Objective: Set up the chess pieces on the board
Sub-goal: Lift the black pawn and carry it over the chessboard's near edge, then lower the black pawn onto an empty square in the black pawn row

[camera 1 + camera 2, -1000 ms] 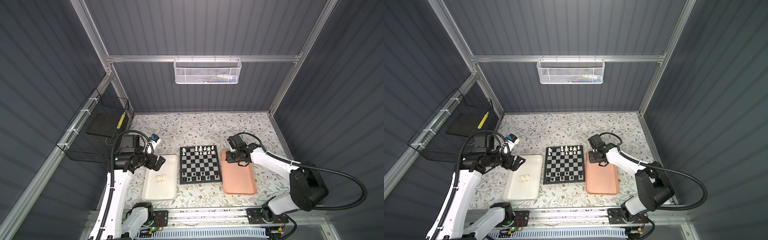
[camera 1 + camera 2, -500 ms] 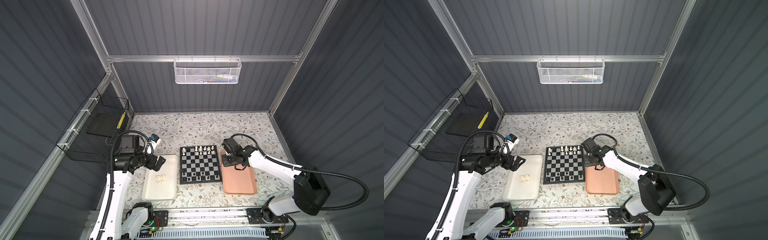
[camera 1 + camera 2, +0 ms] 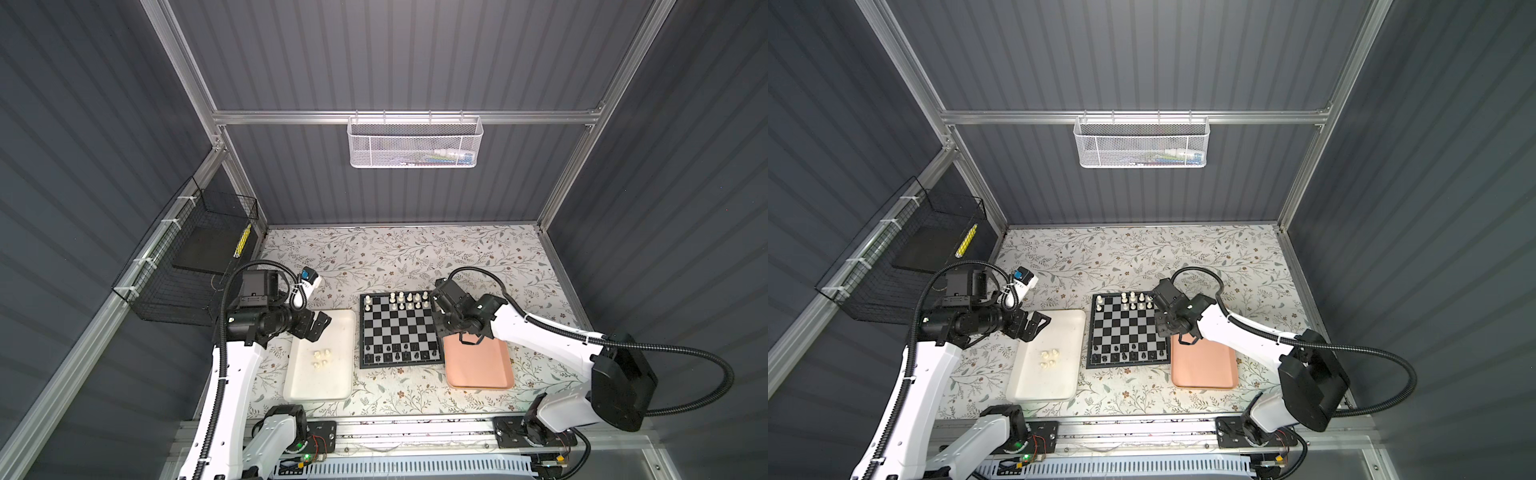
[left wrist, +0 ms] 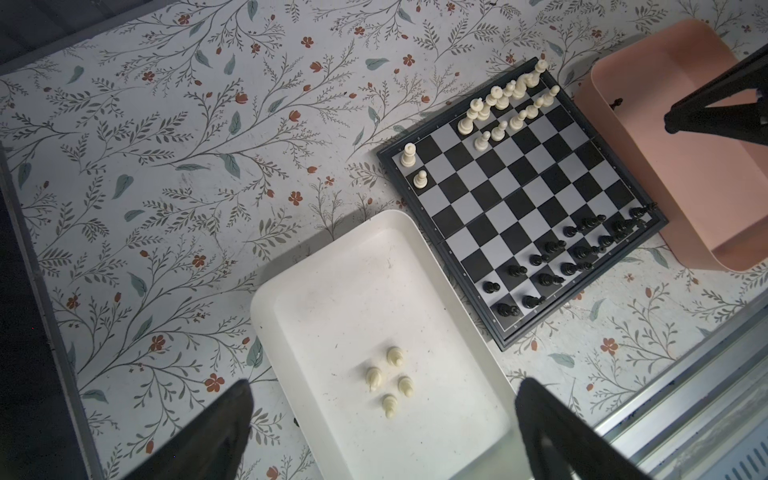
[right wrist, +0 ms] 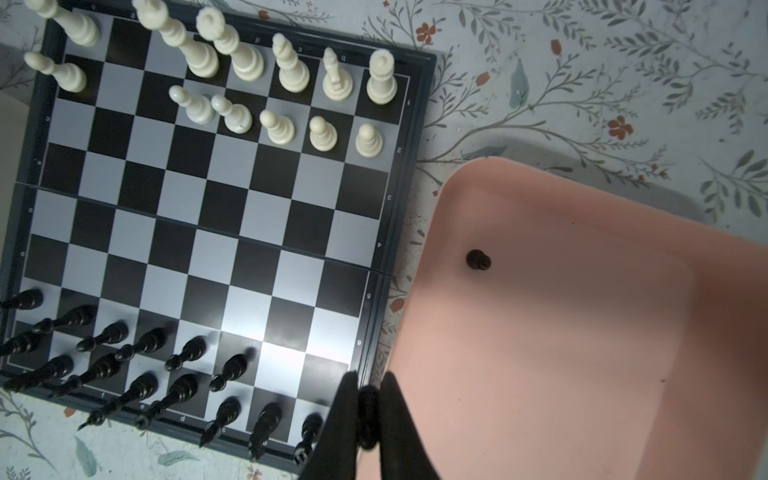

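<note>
Grey ribbed walls all around, and a floral-print table (image 3: 395, 257) is carrying everything.

- Nearest the front edge, a white tray (image 3: 316, 390) is sitting on the left side. Four cream chess pieces (image 3: 322, 359) are lying bunched together around its middle.
- A salmon-pink tray (image 3: 478, 370) is sitting on the right side. One little black piece (image 5: 478, 259) is lying by itself near its far left corner.
- The board (image 3: 399, 328) is sitting between the two trays, pretty much touching both.
- Black pieces (image 3: 399, 353) are filling most of the board's two near rows.
- The right gripper (image 5: 370, 380) is hanging over the seam between the board's right edge and the pink tray's left edge. Its jaws are pinched tight on a small black chessman (image 5: 368, 415).
- The left gripper (image 3: 319, 325) is hovering over the far left corner of the white tray. Its jaws are spread wide apart and holding nothing.
- Cream pieces (image 3: 409, 301) are standing along the board's two far rows. They're crowding toward the right, with a lone pair at the far left corner and bare squares in between.
- On the left wall, a black wire basket (image 3: 187, 266) is hanging.
- On the back wall, a white mesh basket (image 3: 415, 143) is hanging from the rail. I can't tell what's in it.
</note>
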Available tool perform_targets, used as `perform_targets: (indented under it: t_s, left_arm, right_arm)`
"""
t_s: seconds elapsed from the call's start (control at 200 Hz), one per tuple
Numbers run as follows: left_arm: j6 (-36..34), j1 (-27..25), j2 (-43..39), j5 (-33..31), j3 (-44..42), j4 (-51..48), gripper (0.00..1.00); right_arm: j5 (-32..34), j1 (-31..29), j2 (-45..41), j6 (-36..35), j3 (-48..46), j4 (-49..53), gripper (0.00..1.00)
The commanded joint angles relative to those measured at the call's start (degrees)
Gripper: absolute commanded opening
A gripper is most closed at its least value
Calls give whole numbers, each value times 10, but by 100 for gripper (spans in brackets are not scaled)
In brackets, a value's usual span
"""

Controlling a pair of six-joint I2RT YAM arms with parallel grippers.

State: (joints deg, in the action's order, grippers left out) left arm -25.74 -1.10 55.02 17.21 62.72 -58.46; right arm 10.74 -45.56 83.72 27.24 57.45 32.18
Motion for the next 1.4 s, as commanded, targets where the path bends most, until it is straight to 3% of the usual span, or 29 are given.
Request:
perform_targets:
  t_s: [0.0, 0.545, 1.396]
  left_arm:
    - [8, -2, 2, 12, 17, -11, 100]
    - [10, -2, -4, 12, 14, -15, 100]
    - [20, -2, -9, 12, 6, -11, 100]
  right_arm:
    - [20, -14, 10, 20, 4, -5, 13]
    - [16, -68, 38, 60, -18, -48, 13]
    - [9, -94, 62, 90, -59, -96, 14]
